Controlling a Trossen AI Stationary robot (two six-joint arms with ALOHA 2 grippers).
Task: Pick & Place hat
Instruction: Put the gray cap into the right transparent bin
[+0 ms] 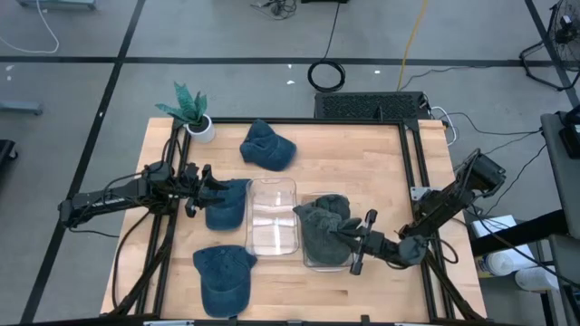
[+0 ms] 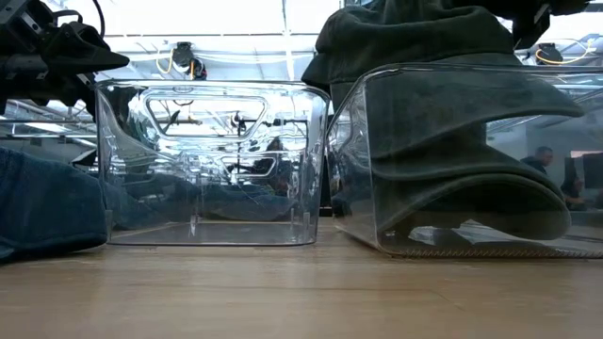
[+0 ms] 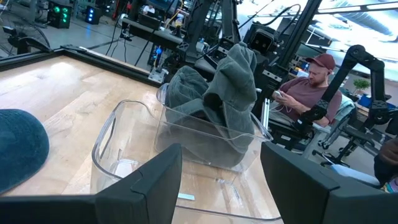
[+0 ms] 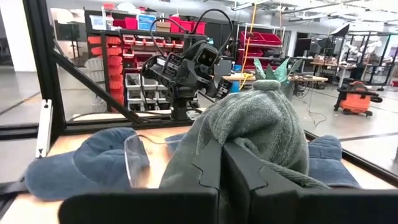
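From above, you see the grey-green hat (image 1: 324, 226) bunched into the right-hand clear bin (image 1: 310, 263), with your right pincer (image 1: 360, 241) clamped together on a fold of its cloth at the bin's right side. The left pincer (image 1: 201, 186) stands apart over a blue cap (image 1: 227, 204) just left of the empty clear bin (image 1: 272, 217). Two more blue caps lie on the bench (image 1: 362, 154): one (image 1: 266, 145) near the potted plant (image 1: 192, 110), one (image 1: 223, 276) at the front edge.

At bench height, the hat (image 2: 443, 141) slumps in soft folds inside its bin (image 2: 584, 226), its crown heaped above the rim; the neighbouring bin (image 2: 212, 165) holds nothing.

Through the left wrist camera, the hat (image 3: 217, 99) rises as a limp peak out of the far bin (image 3: 245, 146), the left pincer's fingers (image 3: 158, 183) spread wide in front. A person sits in the room beyond.

Through the right wrist camera, the closed fingers (image 4: 221, 165) pinch the ribbed grey-green cloth (image 4: 261, 124).

Judge the hat light, soft and shapeless: it likely drapes and sags from any pinch, so a thick fold or the brim probably gives you the surest hold. Crumpled as it is, it shows no clear long axis; its bulk piles upward, and you cannot tell which way the brim points.
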